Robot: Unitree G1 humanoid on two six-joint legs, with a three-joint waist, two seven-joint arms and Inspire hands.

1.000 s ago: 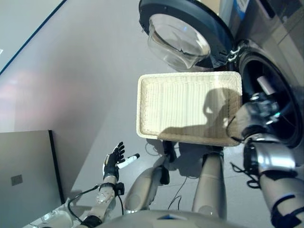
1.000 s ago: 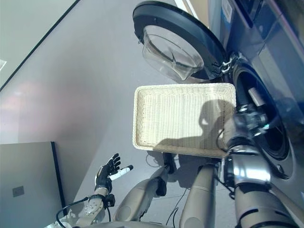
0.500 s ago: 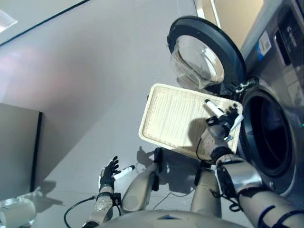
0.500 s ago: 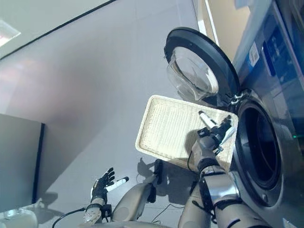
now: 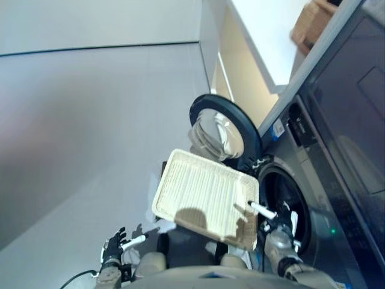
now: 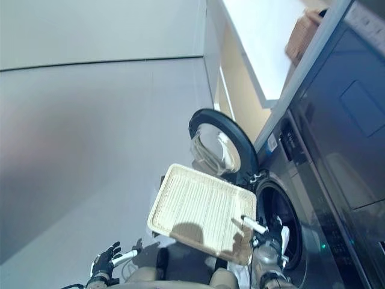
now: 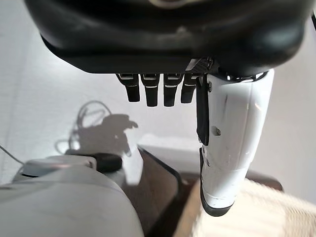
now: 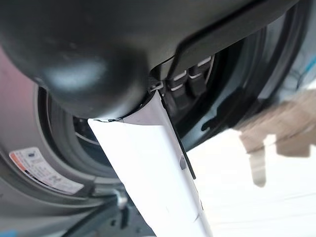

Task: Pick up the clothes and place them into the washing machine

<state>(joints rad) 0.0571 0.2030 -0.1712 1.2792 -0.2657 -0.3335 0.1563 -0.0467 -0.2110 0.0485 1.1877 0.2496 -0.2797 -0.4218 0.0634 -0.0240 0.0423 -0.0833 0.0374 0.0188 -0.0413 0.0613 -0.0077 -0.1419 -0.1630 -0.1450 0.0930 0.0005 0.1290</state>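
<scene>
Left robot hand (image 5: 112, 248) hangs low over the floor (image 5: 72, 150), fingers straight, holding nothing, well clear of everything. Basket (image 5: 201, 197) sits in the middle, woven bottom bare; we see no clothes in it or anywhere else. Right robot hand (image 5: 280, 226) is at the basket's right edge, just beside the drum opening (image 5: 290, 208), thumb out, fingers relaxed, empty. Door (image 5: 224, 133) stands swung open behind the basket. Right hand is nearer the washer (image 5: 337, 180); nothing blocks the opening.

A pale wicker tray (image 5: 201, 198) lies on a dark stand.
</scene>
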